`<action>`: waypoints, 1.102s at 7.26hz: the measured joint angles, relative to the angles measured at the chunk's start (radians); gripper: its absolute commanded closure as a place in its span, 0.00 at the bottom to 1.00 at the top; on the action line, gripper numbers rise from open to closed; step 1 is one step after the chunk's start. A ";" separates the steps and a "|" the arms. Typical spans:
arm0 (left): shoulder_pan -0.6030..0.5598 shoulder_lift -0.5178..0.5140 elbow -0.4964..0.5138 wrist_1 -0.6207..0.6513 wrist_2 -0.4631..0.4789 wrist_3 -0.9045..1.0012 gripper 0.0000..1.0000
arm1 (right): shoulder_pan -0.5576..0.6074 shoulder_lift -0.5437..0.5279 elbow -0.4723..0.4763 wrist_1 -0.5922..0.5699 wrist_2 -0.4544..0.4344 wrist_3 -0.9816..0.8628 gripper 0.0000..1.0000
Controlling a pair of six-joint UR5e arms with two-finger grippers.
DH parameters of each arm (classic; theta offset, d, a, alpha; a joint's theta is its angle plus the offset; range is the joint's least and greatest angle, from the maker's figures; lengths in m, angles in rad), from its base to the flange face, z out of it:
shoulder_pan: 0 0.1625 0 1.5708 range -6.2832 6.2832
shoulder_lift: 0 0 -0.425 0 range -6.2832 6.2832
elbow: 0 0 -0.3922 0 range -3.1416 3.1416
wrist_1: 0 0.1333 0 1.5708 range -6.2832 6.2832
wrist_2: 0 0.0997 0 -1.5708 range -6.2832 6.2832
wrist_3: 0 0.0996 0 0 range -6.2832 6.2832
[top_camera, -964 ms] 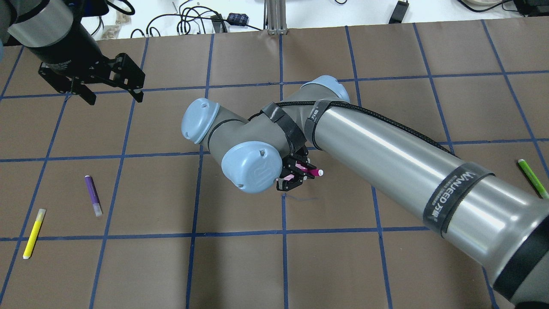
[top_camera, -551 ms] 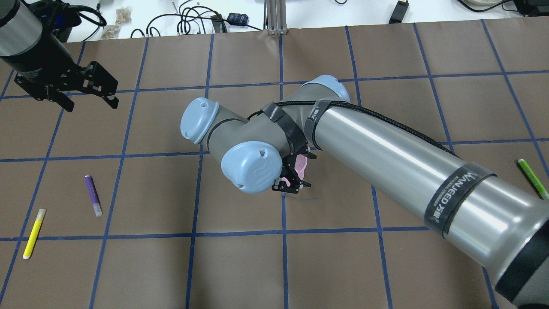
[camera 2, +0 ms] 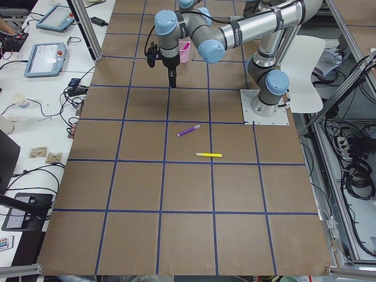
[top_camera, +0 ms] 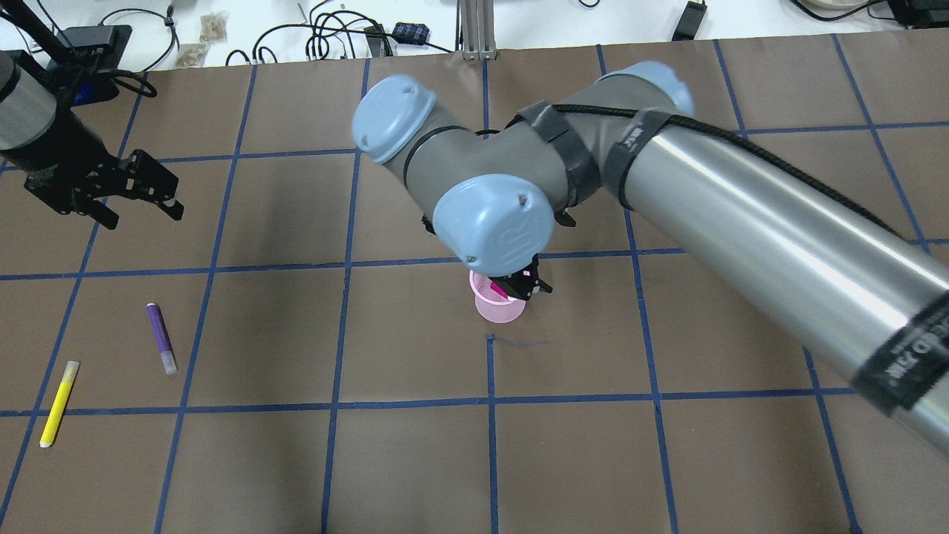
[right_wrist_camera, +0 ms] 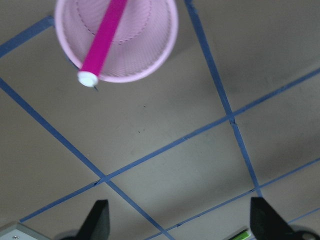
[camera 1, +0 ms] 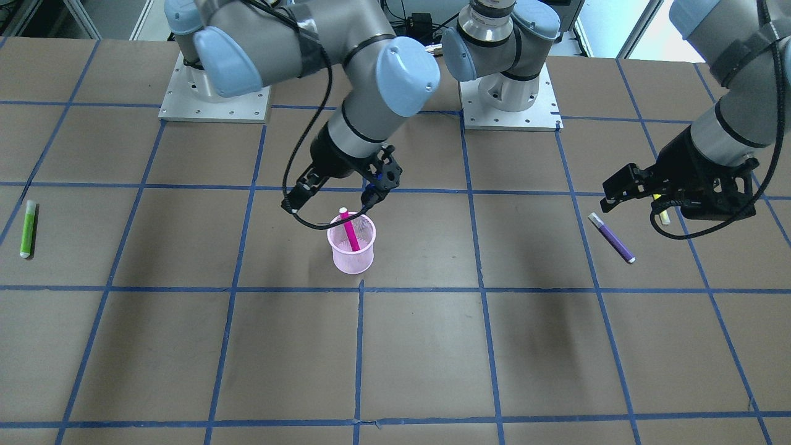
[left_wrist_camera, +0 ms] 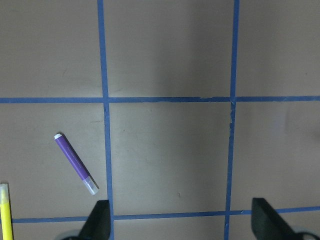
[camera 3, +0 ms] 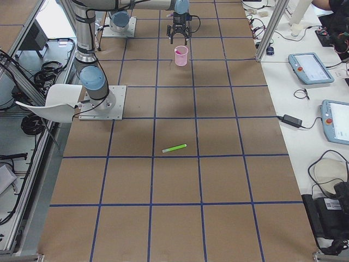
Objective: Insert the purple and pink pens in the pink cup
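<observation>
The pink mesh cup (camera 1: 352, 254) stands upright near the table's middle, and it also shows in the overhead view (top_camera: 498, 310). The pink pen (camera 1: 350, 232) leans inside it, white end up, as the right wrist view (right_wrist_camera: 102, 40) shows too. My right gripper (camera 1: 330, 204) is open and empty just above and behind the cup. The purple pen (top_camera: 161, 337) lies flat on the table. My left gripper (top_camera: 144, 216) is open and empty, hovering above the table short of the purple pen (left_wrist_camera: 76, 163).
A yellow pen (top_camera: 58, 403) lies beside the purple pen. A green pen (camera 1: 27, 228) lies far off on the robot's right side. Brown table cover (top_camera: 415, 460) has a blue tape grid. Cables and boxes lie past the far edge (top_camera: 334, 33).
My right gripper let go of the pink pen, which now stands in the cup, and the arm rose and drew back. My left gripper moved left and nearer the purple pen.
</observation>
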 measured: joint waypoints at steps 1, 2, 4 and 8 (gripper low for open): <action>0.022 -0.015 -0.036 0.047 0.006 0.005 0.00 | -0.086 -0.054 0.001 0.001 0.062 0.001 0.00; 0.041 -0.031 -0.052 0.068 0.019 0.004 0.00 | -0.172 -0.102 0.001 0.005 0.116 0.006 0.00; 0.077 -0.074 -0.063 0.098 0.063 -0.003 0.00 | -0.342 -0.183 -0.002 0.024 0.189 0.012 0.00; 0.150 -0.171 -0.093 0.208 0.079 -0.122 0.00 | -0.512 -0.246 0.011 0.023 0.356 0.268 0.00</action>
